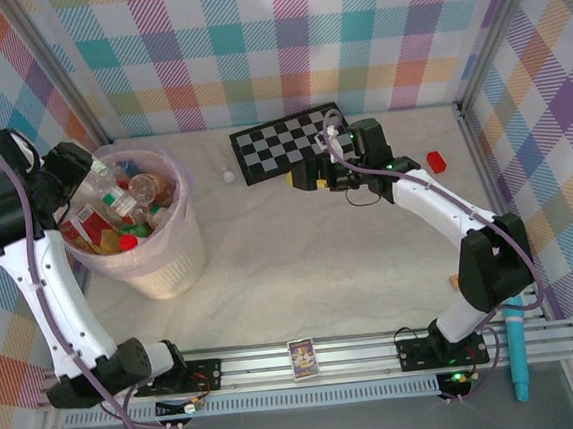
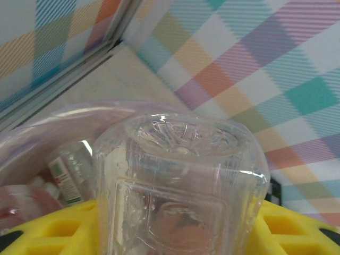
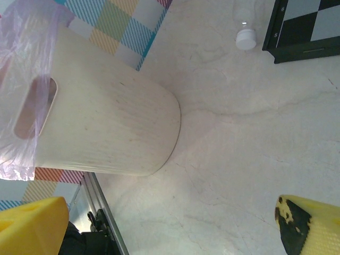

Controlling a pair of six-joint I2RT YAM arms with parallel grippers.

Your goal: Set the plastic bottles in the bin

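1. Found left gripper (image 2: pixel 175 234) clamped on a clear bottle (image 2: pixel 180 175), base toward the wrist camera, yellow pads (image 2: pixel 48 234) pressed against both its sides, held above the bin (image 1: pixel 171 270).
2. Found right gripper (image 3: pixel 170 212) with jaws wide apart, over the table (image 3: pixel 239 138) near the checkerboard (image 1: pixel 285 144).
3. Located many plastic bottles (image 1: pixel 126 213) piled inside the bin at the table's left; noted one small white-capped bottle (image 1: pixel 229 175) lying just beside the checkerboard's left edge.
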